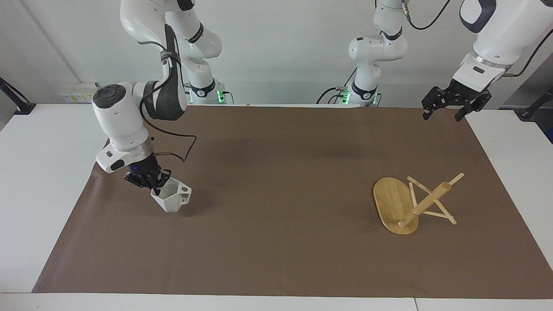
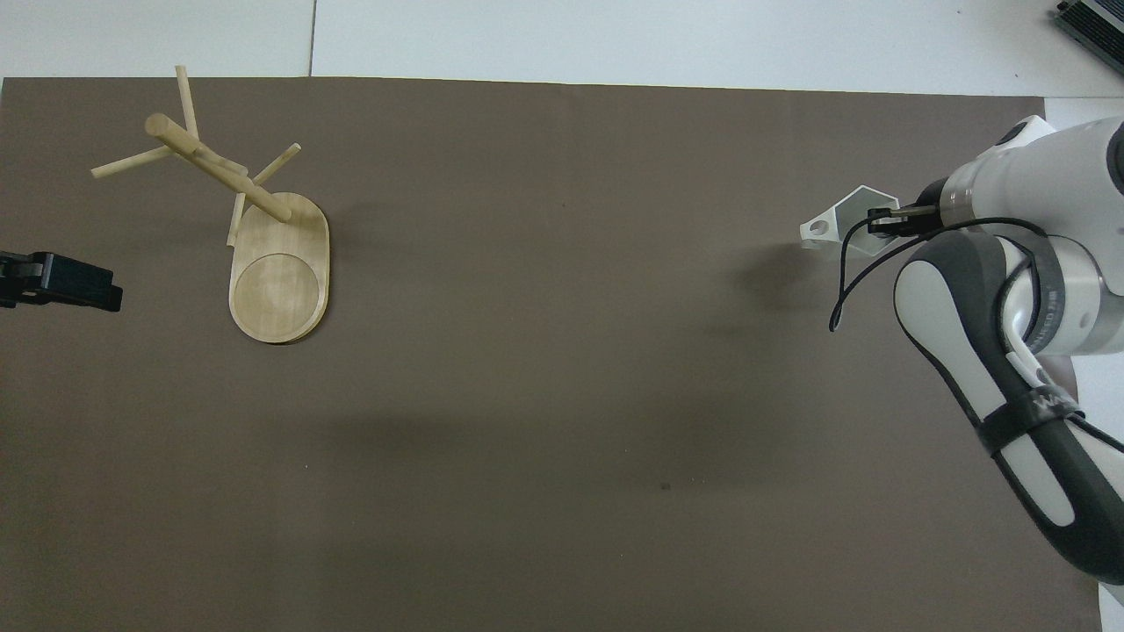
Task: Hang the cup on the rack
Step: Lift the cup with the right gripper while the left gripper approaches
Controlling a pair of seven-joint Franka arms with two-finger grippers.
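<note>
The white faceted cup hangs in the air over the right arm's end of the brown mat, handle pointing toward the rack; it also shows in the overhead view. My right gripper is shut on the cup's rim. The bamboo rack stands upright toward the left arm's end, its oval base flat on the mat and its post and pegs in the air; it also shows in the overhead view. My left gripper waits open, high over the mat's corner beside the rack.
A brown mat covers the white table. A black cable loops from the right wrist beside the cup. The cup's shadow falls on the mat.
</note>
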